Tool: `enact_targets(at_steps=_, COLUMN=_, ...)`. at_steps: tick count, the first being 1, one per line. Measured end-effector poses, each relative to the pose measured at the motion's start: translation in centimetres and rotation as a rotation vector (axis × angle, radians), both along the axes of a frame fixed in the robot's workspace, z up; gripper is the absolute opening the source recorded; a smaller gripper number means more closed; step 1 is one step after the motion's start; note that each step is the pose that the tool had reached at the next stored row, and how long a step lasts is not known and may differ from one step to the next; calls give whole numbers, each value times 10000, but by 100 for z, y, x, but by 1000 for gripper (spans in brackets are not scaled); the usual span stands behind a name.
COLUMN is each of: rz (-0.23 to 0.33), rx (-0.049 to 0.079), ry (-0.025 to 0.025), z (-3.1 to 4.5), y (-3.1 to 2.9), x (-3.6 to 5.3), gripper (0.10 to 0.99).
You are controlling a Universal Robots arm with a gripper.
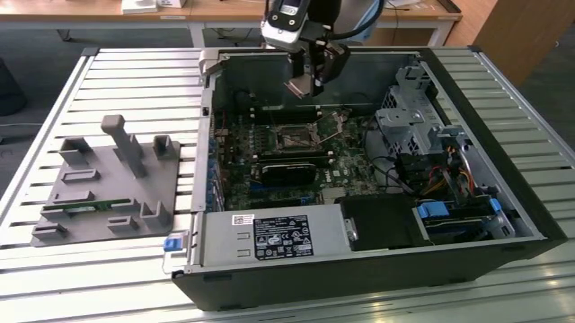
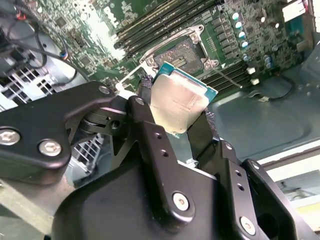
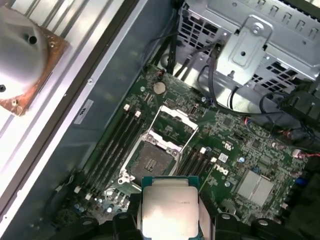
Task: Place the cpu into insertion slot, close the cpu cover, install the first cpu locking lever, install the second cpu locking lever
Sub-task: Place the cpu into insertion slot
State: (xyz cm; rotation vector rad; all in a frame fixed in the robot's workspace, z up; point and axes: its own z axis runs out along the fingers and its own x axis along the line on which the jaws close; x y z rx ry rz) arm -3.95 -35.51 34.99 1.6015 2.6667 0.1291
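Plainly the gripper (image 1: 306, 79) is clamped on the cpu (image 1: 299, 87), pinching it by opposite edges in the upper middle of the exterior view, above the open computer case (image 1: 404, 269). The insertion slot (image 1: 292, 138) lies bare below it, near the frame's centre, and the cpu cover (image 3: 176, 120) appears swung open. The chip looks light, stiff and fragile, so it is best held by its edges. The case rests on a slatted metal table (image 1: 134, 74), with wooden desks (image 1: 225, 10) behind.
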Motion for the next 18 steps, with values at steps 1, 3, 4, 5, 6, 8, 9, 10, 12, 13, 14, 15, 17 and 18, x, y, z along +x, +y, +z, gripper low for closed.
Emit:
enact_targets(at_steps=1, rz=-143, rx=-1, ry=0, z=-4, y=0, x=0, gripper=537)
enact_targets(at_steps=3, rz=-402, rx=-4, ry=0, z=-13, y=0, x=-1, gripper=537)
enact_targets(at_steps=4, rz=-488, rx=-10, ry=0, z=-18, y=0, x=-2, gripper=537)
enact_targets(at_steps=5, rz=-563, rx=-28, ry=-1, z=-24, y=0, x=-3, gripper=537)
enact_targets(at_steps=6, rz=-642, rx=-52, ry=-2, z=-32, y=0, x=-3, gripper=537)
enact_targets(at_steps=8, rz=-777, rx=-86, ry=-2, z=-47, y=0, x=-3, gripper=537)
enact_targets(at_steps=9, rz=-858, rx=-91, ry=-2, z=-53, y=1, x=-3, gripper=537)
enact_targets(at_steps=10, rz=-990, rx=-92, ry=-1, z=-60, y=2, x=-3, gripper=537)
enact_targets(at_steps=12, rz=-1343, rx=-92, ry=1, z=-75, y=1, x=-3, gripper=537)
enact_targets(at_steps=13, rz=-1523, rx=-92, ry=1, z=-83, y=1, x=-3, gripper=537)
enact_targets(at_steps=14, rz=-1719, rx=-91, ry=2, z=-93, y=1, x=-3, gripper=537)
enact_targets(at_steps=15, rz=-1899, rx=-92, ry=3, z=-101, y=1, x=-3, gripper=537)
enact_targets(at_steps=17, rz=-2259, rx=-91, ry=5, z=-121, y=1, x=-3, gripper=537)
enact_targets(at_steps=18, rz=-2438, rx=-91, ry=5, z=-131, y=2, x=-3, gripper=537)
